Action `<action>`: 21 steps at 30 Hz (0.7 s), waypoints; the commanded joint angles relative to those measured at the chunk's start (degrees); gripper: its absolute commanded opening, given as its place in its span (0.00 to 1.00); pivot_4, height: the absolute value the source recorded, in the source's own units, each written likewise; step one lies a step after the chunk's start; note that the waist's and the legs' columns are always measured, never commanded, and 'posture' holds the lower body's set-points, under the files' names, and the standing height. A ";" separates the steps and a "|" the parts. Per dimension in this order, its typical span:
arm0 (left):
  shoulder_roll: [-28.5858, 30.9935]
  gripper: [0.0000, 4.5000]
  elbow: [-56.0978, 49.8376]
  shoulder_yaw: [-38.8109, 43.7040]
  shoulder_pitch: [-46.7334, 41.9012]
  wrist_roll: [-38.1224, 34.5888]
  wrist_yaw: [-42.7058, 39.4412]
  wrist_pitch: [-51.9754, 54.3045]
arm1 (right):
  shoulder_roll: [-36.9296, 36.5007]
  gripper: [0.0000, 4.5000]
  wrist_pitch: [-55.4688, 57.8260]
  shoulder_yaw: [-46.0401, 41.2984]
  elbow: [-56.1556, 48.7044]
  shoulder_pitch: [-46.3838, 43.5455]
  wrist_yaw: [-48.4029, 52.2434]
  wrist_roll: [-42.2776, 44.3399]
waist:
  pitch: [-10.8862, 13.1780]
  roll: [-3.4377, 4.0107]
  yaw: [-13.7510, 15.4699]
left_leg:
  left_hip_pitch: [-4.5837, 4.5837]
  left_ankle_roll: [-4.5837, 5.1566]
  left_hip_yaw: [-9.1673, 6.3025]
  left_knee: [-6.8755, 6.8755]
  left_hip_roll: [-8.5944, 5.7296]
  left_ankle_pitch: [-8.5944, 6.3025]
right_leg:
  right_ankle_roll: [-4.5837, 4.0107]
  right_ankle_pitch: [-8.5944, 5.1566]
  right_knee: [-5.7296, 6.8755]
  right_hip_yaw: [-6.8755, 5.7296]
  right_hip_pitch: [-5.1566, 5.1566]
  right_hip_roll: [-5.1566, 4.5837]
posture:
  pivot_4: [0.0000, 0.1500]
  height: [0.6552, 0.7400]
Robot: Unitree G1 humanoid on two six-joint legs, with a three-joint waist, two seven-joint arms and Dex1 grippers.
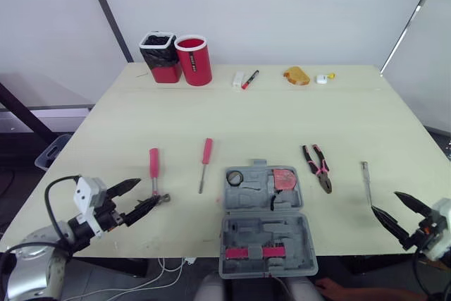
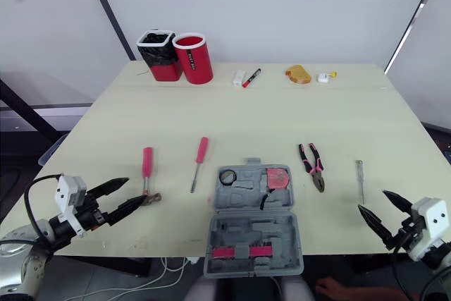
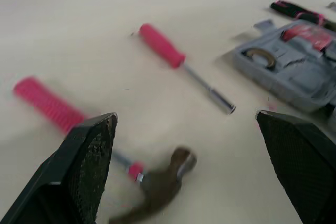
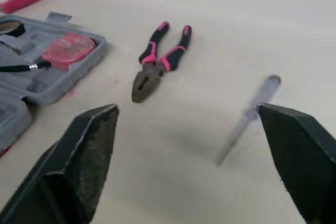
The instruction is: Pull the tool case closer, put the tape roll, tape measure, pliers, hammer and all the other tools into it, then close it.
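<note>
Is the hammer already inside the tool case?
No, the hammer lies on the table, apart from the open tool case and to its left.

- the tool case [image 1: 264, 227] lies open at the table's [image 1: 282, 118] near edge, about mid-width.
- in its far half, the tape roll [image 1: 235, 177] sits at the left and the tape measure [image 1: 285, 178] at the right.
- from the case, the hammer [image 1: 155, 174] lies at 10 o'clock, with the screwdriver [image 1: 204, 163] between it and the case.
- the pliers [image 1: 318, 168] lie at 1 o'clock, and a thin rod tool [image 1: 366, 181] at 2 o'clock, right of them.
- 2 containers [image 1: 194, 60] stand side by side, touching, far off at 11 o'clock.
- a marker [image 1: 249, 79] lies by the far edge at 12 o'clock.
</note>
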 commanded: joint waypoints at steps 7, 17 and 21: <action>0.86 1.00 4.47 7.49 3.66 -1.36 0.87 -2.64 | -0.10 0.97 -4.88 -5.62 2.89 4.30 3.03 1.71 | 0.01 0.02 0.06 | 0.01 -0.01 -0.02 -0.05 0.00 0.00 | 0.01 -0.01 -0.09 0.00 0.00 -0.29 | 1.00 1.00; -0.82 1.00 3.76 8.94 7.19 -1.27 1.54 -2.99 | -0.67 0.97 -7.63 -8.35 7.64 6.83 4.95 1.26 | 0.01 0.01 0.16 | 0.01 -0.01 -0.10 -0.09 0.02 -0.01 | 0.01 -0.02 -0.18 0.03 0.00 -0.38 | 1.00 1.00; -1.03 1.00 3.63 8.83 7.60 -1.23 1.47 -3.22 | -0.81 0.97 -8.04 -8.35 8.19 6.85 5.34 1.22 | 0.01 0.01 0.11 | 0.01 -0.01 -0.10 -0.10 0.02 -0.01 | 0.01 -0.02 -0.18 0.04 0.00 -0.38 | 1.00 1.00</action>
